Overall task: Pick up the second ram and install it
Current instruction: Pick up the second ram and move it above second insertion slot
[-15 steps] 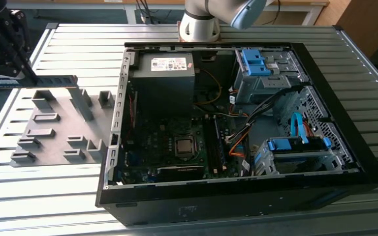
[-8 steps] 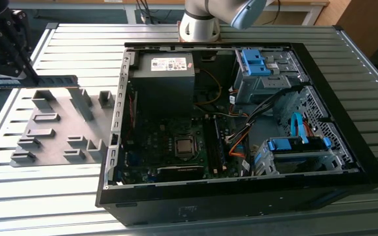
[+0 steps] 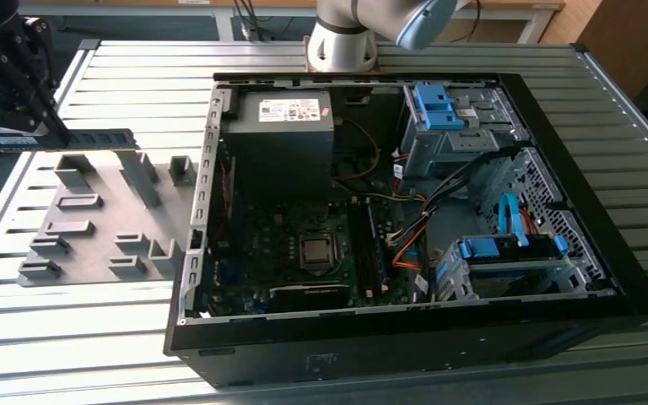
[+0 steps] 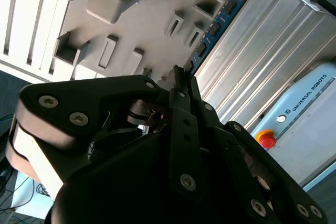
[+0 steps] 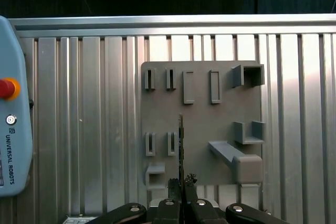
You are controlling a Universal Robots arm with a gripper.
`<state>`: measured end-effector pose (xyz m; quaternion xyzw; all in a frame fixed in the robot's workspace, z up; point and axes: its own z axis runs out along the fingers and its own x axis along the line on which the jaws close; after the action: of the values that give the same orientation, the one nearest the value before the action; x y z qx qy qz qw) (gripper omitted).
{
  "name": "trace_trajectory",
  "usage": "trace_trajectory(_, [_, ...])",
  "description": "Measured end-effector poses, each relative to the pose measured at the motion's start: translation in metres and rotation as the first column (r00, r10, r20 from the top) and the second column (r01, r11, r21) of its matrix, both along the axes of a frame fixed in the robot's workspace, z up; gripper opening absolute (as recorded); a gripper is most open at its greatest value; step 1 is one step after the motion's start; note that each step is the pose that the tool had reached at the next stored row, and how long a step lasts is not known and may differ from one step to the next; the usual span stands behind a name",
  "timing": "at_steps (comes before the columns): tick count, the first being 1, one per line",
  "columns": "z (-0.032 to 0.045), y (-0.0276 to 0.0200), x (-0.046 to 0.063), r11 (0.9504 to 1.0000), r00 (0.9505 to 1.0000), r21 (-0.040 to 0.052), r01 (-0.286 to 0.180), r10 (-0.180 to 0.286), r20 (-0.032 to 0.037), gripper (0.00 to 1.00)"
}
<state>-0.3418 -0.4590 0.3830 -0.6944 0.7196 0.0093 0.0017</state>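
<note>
One slim board, the second ram [image 3: 97,138], hangs just beside the edge of the grey holder tray [image 3: 99,240] on the exterior view's left, well apart from the open computer case [image 3: 414,346] and its motherboard [image 3: 284,245]. My gripper [image 5: 181,183] is clamped on it. In the first wrist view the strip runs edge-on straight out from between the pinched fingertips, over the tray's slots. I judge it light and stiff but fragile: a thin circuit board that could crack if flexed, with small chips along its face. To my eye the safest hold is across the flat faces near one end, squeezed evenly because the smooth laminate may slip, and with the long contact edge left untouched.
</note>
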Motion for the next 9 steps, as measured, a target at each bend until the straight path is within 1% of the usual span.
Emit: trace_trajectory(9, [0.0, 0.0, 0.0031, 1.0, 1.0, 0.0, 0.0, 0.0, 0.0, 0.14])
